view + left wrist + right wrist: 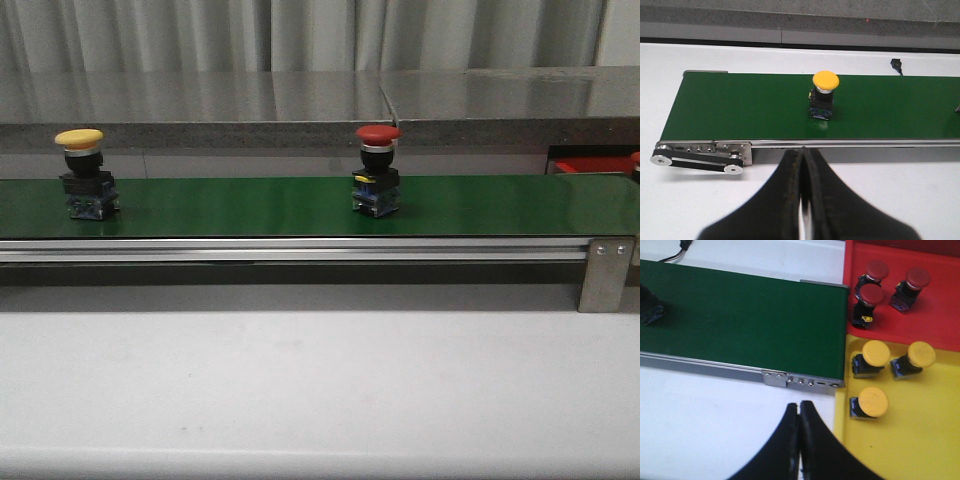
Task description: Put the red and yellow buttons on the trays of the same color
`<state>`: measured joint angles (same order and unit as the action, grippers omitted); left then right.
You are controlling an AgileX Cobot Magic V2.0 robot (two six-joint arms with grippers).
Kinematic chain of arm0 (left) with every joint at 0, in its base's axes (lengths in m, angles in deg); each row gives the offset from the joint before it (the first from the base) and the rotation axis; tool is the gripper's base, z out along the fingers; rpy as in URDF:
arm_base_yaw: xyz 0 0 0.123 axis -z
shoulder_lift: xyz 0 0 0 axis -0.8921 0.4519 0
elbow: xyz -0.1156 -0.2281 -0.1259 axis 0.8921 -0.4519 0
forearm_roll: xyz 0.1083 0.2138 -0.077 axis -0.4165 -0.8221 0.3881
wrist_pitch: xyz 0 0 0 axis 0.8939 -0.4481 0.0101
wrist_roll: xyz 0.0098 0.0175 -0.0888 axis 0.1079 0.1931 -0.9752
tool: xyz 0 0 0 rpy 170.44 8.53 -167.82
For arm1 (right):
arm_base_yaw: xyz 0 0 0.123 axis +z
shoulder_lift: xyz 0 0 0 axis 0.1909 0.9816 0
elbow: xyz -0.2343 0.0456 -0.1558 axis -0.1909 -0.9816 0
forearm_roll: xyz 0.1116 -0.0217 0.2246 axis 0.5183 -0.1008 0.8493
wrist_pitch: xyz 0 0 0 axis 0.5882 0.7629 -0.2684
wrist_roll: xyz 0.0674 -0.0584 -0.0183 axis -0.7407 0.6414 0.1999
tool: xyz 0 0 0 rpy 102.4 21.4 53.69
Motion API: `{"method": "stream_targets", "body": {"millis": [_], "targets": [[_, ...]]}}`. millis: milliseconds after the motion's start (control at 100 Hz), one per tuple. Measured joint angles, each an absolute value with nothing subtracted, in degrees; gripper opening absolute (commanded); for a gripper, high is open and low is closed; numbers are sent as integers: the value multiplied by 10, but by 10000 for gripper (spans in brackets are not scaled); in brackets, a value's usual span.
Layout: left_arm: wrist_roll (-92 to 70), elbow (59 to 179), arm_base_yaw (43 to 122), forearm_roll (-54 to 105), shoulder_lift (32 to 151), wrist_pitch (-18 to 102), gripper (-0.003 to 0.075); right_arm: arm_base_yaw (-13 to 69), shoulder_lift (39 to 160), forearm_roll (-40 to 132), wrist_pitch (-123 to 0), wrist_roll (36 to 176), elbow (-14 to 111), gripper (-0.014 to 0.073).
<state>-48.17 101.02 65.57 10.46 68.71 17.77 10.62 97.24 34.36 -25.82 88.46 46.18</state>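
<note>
A yellow button (84, 172) stands upright at the left of the green conveyor belt (250, 205), and a red button (377, 170) stands near its middle. The left wrist view shows the yellow button (823, 95) on the belt beyond my left gripper (803, 153), which is shut and empty over the white table. My right gripper (800, 405) is also shut and empty, beside the belt's end. The red tray (940, 325) holds three red buttons (867, 305). The yellow tray (920, 440) holds three yellow buttons (870, 402). Neither gripper shows in the front view.
A steel bracket (605, 273) ends the belt rail at the right. A grey shelf (300, 100) runs behind the belt. The belt's roller and pulleys (700, 157) sit at its left end. A black cable (897, 64) lies on the table past the belt.
</note>
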Motion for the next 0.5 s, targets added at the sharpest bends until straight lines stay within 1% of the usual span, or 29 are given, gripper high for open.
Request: {"method": "stream_targets", "body": {"millis": [50, 120, 170, 220, 240, 290, 360, 410, 430, 500], "targets": [[-482, 1010, 656, 105, 687, 178, -20, 118, 1001, 344, -250, 885, 485, -57], [-482, 1010, 656, 105, 687, 177, -20, 136, 1043, 344, -240, 886, 519, 30], [-482, 1010, 656, 105, 687, 177, -20, 148, 1077, 344, -233, 886, 541, 120], [-482, 1010, 656, 105, 687, 177, -20, 160, 1106, 344, -226, 886, 564, 244], [-482, 1010, 656, 105, 687, 177, -20, 166, 1118, 344, -223, 886, 573, 278], [-482, 1010, 656, 105, 687, 177, -20, 178, 1145, 344, -220, 886, 592, 409], [-482, 1010, 656, 105, 687, 177, -20, 195, 1180, 344, -217, 886, 618, 543], [-482, 1010, 656, 105, 687, 177, -20, 206, 1202, 344, -215, 886, 634, 607], [-482, 1010, 656, 105, 687, 177, -20, 208, 1211, 344, -215, 885, 641, 618], [-482, 1010, 656, 105, 687, 177, -20, 220, 1240, 344, -208, 876, 664, 598]]}}
